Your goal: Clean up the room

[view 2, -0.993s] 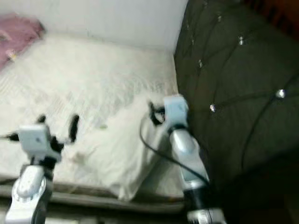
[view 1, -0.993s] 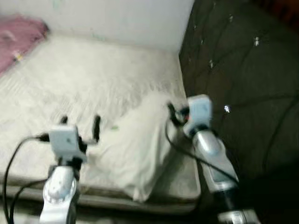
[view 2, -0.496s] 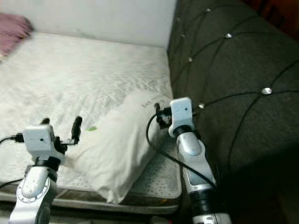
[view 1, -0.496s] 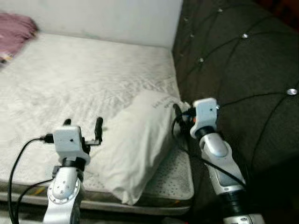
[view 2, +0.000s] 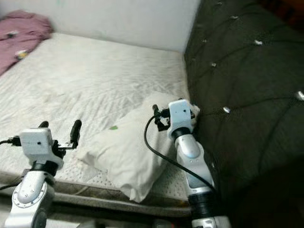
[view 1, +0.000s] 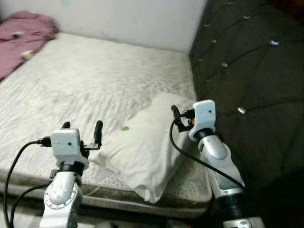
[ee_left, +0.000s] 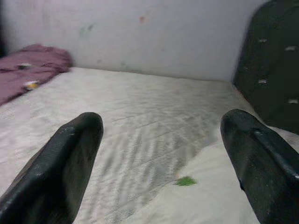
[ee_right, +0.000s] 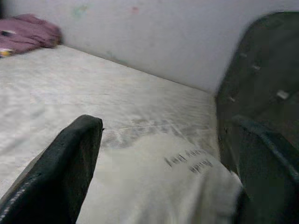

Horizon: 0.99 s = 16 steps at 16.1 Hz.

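Note:
A white pillow [view 1: 149, 147] lies askew on the near right corner of the bare white mattress [view 1: 85, 80], one end against the dark headboard. My right gripper [view 1: 179, 118] hovers open over that end; in the right wrist view its fingers [ee_right: 65, 168] straddle the pillow [ee_right: 154, 186] without touching it. My left gripper [view 1: 81, 129] is held open just left of the pillow's near end, above the mattress edge. In the left wrist view the pillow's corner [ee_left: 210, 196] sits beside the fingertips [ee_left: 70, 154]. A small green scrap [view 1: 124, 128] rests on the pillow.
A pink crumpled blanket [view 1: 23, 35] lies at the mattress's far left. The dark tufted headboard [view 1: 247, 71] rises along the right side. A pale wall [view 1: 128, 19] runs behind the bed. The mattress's front edge [view 1: 104, 197] is close below my arms.
The camera has swung, shifting the whole scene to the right since half a second ago. Both grippers stay open and keep their places by the pillow.

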{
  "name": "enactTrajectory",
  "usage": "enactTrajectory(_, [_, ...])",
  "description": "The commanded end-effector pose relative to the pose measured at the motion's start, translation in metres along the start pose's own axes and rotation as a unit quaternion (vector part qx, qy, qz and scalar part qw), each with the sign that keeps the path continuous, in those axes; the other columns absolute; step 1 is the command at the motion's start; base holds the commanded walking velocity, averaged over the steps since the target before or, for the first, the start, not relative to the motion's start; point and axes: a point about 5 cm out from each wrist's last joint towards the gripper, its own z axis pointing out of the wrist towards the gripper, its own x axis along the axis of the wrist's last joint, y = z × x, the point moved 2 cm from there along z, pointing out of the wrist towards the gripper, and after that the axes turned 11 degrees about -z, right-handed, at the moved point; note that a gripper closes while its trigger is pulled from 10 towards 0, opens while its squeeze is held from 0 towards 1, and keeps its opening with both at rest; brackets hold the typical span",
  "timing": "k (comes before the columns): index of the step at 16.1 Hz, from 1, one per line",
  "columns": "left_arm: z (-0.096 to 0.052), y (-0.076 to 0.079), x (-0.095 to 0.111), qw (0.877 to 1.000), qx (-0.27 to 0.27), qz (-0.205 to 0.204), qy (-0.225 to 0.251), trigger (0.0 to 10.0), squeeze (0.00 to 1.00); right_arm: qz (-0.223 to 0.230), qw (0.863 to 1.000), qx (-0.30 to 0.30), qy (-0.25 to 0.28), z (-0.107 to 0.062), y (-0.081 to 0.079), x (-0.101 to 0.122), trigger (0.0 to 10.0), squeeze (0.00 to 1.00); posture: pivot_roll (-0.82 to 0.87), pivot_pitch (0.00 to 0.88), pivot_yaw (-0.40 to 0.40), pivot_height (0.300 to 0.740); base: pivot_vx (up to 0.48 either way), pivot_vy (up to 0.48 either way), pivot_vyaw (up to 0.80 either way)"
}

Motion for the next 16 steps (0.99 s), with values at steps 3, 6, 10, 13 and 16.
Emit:
enactTrajectory(3, [0.001,-0.007,0.005,0.999,0.032,0.011,0.013,10.0,0.0,0.004,1.0,-0.008,-0.002,0.001,0.004,0.002,10.0,0.0,-0.02,0.0,-0.089,0.74,0.0,0.145,0.0])
enactTrajectory(6, [0.003,-0.01,0.006,0.999,0.034,-0.005,0.007,10.0,0.0,0.008,1.0,-0.013,0.003,0.003,0.006,0.004,10.0,0.0,-0.02,0.0,-0.09,0.74,0.0,0.0,-0.53])
enactTrajectory(10, [0.002,-0.008,0.004,0.999,0.034,0.004,0.009,10.0,0.0,0.007,1.0,-0.008,0.006,0.003,0.005,0.005,10.0,0.0,-0.02,0.0,-0.094,0.74,0.0,0.0,0.0])
enactTrajectory(13, [0.002,-0.01,0.004,0.999,0.033,0.0,0.01,10.0,0.0,0.01,1.0,-0.005,-0.003,0.003,0.004,0.003,10.0,0.0,-0.03,0.0,-0.093,0.74,0.0,0.0,-0.27])
enactTrajectory(16, [0.002,-0.008,0.003,0.999,0.037,-0.006,0.004,10.0,0.0,0.013,1.0,-0.007,0.0,0.002,0.004,0.004,10.0,0.0,-0.03,0.0,-0.094,0.74,0.0,0.0,-0.8])
